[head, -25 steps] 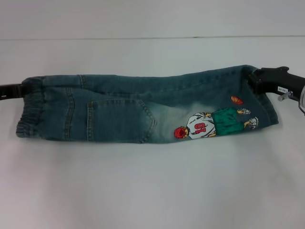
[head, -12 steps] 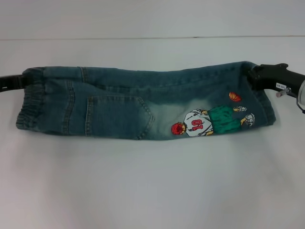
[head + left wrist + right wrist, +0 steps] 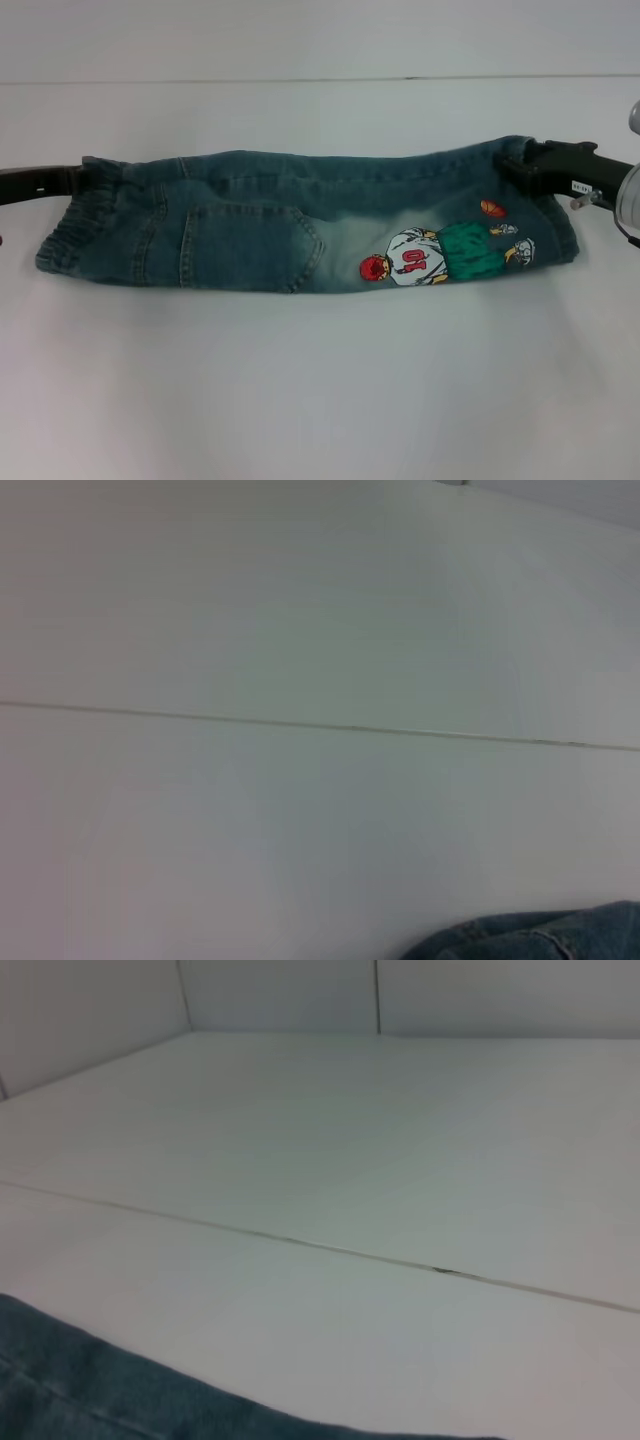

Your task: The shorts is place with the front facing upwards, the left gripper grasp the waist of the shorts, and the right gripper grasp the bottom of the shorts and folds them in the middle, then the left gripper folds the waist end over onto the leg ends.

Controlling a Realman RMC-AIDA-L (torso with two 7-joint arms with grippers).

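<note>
The faded blue denim shorts [image 3: 260, 220] lie folded lengthwise on the white table, back pocket [image 3: 250, 245] and football-player patch [image 3: 440, 255] facing up. The puckered waist [image 3: 65, 245] is at the left and the leg ends [image 3: 555, 230] at the right. My left gripper [image 3: 75, 180] reaches in from the left edge and is opening to let go of the far corner of the waist. From the right, my right gripper [image 3: 515, 168], with its white label, is opening to let go of the far corner of the leg ends. Each wrist view shows only a strip of denim [image 3: 540, 940] [image 3: 100, 1400] and bare table.
The white table [image 3: 300, 400] stretches in front of the shorts, and a thin seam line [image 3: 300, 78] runs across it behind them. A wall stands beyond the table's far edge in the right wrist view.
My left gripper has moved inward to the right, taking the far waist corner with it. The right gripper has shifted slightly left. The near edge of the shorts has drawn back a little.
</note>
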